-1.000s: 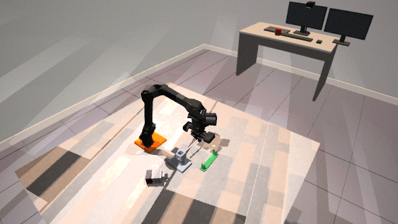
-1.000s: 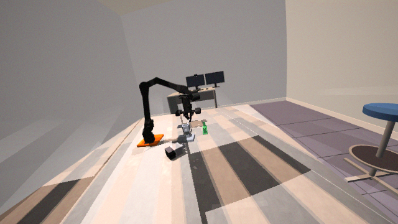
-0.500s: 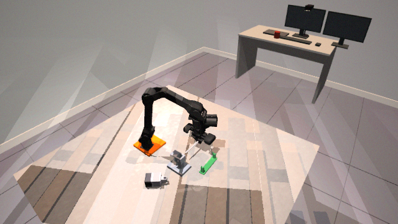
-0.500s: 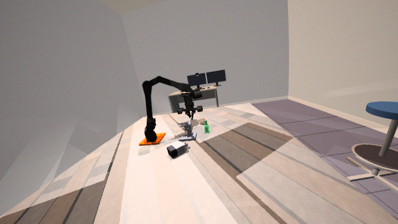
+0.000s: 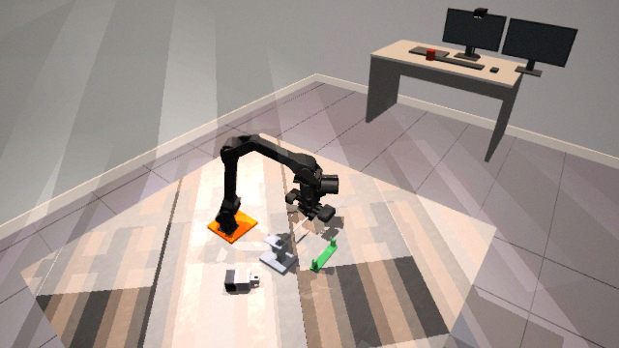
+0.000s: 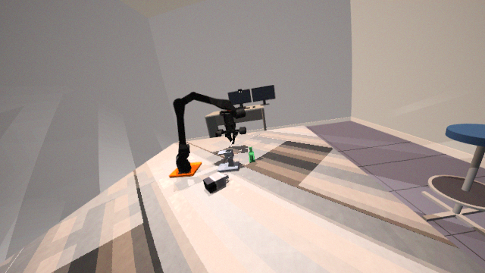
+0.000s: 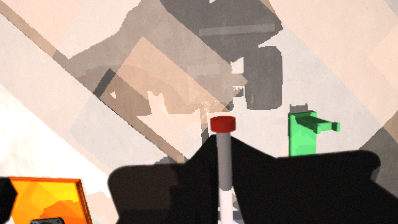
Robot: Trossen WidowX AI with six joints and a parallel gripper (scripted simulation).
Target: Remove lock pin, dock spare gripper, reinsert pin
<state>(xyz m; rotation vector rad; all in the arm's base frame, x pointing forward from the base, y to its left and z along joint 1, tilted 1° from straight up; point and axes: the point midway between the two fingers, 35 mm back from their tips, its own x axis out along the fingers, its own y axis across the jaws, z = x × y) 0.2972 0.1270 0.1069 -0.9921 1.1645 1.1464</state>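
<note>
My gripper is shut on the lock pin, above and beside the mount. The pin has a red head and a pale shaft. It slants down toward the mount in the top view. Whether its lower tip is fully clear of the socket is too small to tell. The grey mount stands upright with its socket on top. The spare gripper, a white and black block with a small spigot end, lies on the table in front of the mount.
A green holder with upright ends stands close beside the mount, on the side away from the arm's base. The arm's orange base plate is at the left. A desk with monitors and a blue stool are farther off.
</note>
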